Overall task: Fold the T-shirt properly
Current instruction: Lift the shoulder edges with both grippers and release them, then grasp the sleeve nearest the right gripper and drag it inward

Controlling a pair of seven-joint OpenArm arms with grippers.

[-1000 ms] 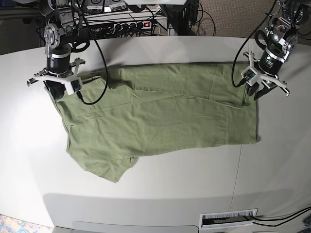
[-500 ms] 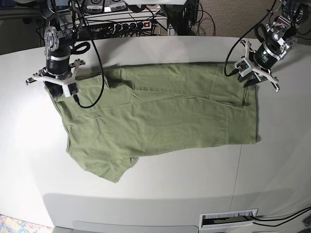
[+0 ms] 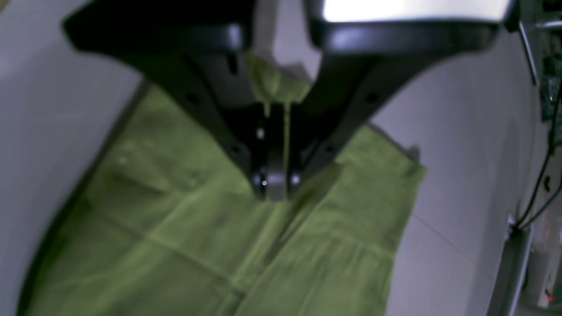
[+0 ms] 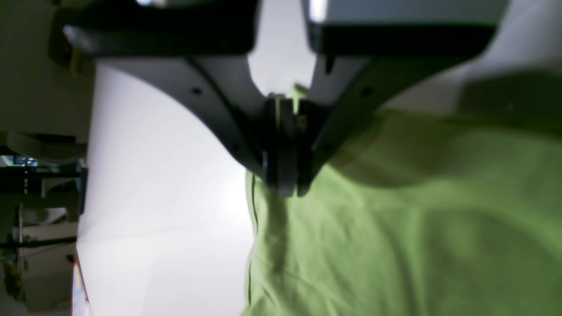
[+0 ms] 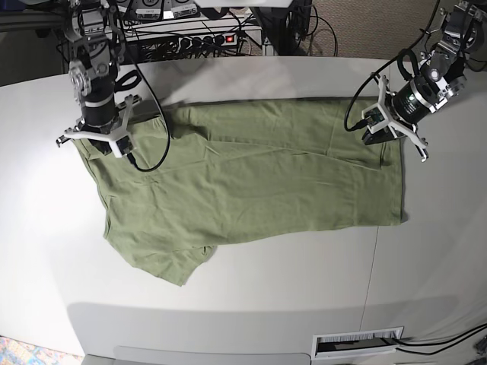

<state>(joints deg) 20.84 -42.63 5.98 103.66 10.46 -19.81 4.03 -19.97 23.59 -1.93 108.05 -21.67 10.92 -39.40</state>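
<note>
The T-shirt (image 5: 251,182) lay spread flat across the white tabletop (image 5: 251,304), its long edges running side to side in the base view. The left end effector (image 3: 274,186) was pinched tight on the cloth at the shirt's far corner — a small green fold poked up between its closed fingers. The right end effector (image 4: 283,184) gripped the opposite far corner the same way — closed on a pinch of fabric at the hem.

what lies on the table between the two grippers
In the base view, only the green T-shirt spans from the left gripper to the right gripper, each shut on a far corner.
</note>
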